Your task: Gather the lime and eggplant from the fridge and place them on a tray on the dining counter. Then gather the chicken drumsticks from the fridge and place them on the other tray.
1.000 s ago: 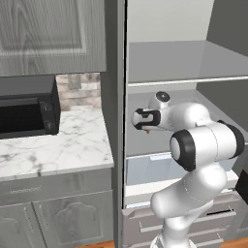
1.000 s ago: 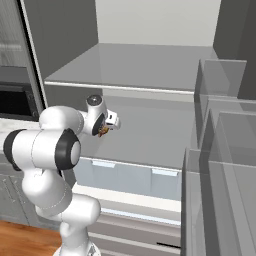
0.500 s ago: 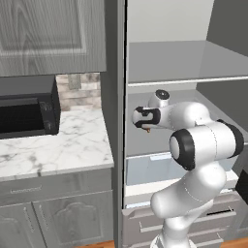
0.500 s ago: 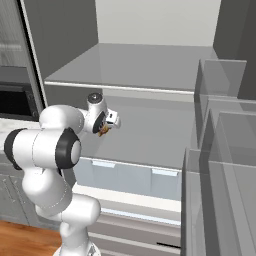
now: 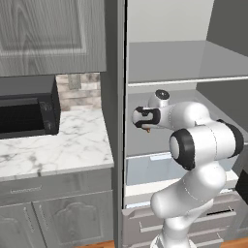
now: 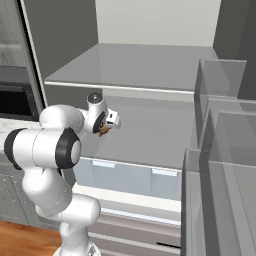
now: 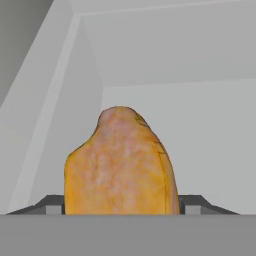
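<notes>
The tool point(image 7: 121, 206) is pinching a chicken drumstick point(image 7: 120, 165): in the hand view its two dark finger tips point(image 7: 52, 205) sit tight against either flank of the golden-brown piece, which rises between them and tapers to a rounded top. From the right base view the tool point(image 6: 104, 129) hangs inside the open fridge, above the middle shelf point(image 6: 150, 135), with a bit of the orange drumstick point(image 6: 103, 131) showing under the hand. In the left base view the tool point(image 5: 147, 127) points toward the left wall of the fridge compartment, the drumstick point(image 5: 147, 129) a small brownish spot beneath the black wrist part.

Above the arm runs the upper shelf point(image 6: 135, 67), and below the middle shelf sit two pale translucent drawers point(image 6: 125, 175). At the right of the right base view stand the clear door bins point(image 6: 220, 150). Left of the fridge, the marble bench point(image 5: 53, 145) carries a black microwave point(image 5: 26, 109), with grey cabinet doors point(image 5: 51, 36) over it.
</notes>
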### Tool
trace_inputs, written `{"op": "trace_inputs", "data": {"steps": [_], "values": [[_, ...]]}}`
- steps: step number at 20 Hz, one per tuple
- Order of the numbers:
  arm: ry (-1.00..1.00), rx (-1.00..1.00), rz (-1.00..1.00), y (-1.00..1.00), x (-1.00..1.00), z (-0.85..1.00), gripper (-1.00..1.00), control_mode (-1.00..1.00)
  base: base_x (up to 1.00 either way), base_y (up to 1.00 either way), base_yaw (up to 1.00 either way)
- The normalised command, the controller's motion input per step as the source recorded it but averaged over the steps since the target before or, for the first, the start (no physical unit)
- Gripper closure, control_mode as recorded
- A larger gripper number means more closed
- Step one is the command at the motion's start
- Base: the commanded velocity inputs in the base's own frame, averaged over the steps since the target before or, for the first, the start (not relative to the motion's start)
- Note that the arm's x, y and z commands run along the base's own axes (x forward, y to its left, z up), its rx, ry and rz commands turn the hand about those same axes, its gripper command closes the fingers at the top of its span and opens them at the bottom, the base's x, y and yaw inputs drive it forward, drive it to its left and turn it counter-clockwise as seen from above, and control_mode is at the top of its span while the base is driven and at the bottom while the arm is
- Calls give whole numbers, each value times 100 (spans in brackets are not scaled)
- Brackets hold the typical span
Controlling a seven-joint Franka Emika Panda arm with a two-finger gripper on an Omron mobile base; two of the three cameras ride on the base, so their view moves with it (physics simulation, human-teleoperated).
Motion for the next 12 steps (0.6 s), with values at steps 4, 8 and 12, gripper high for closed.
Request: {"op": "trace_inputs", "data": {"steps": [4,8,12], "values": [[0,0,0,-1,0,0,100,-100,0,0,0],[0,0,0,-1,-1,0,100,-100,0,0,0],[-1,0,0,-1,-6,0,100,-100,0,0,0]]}}
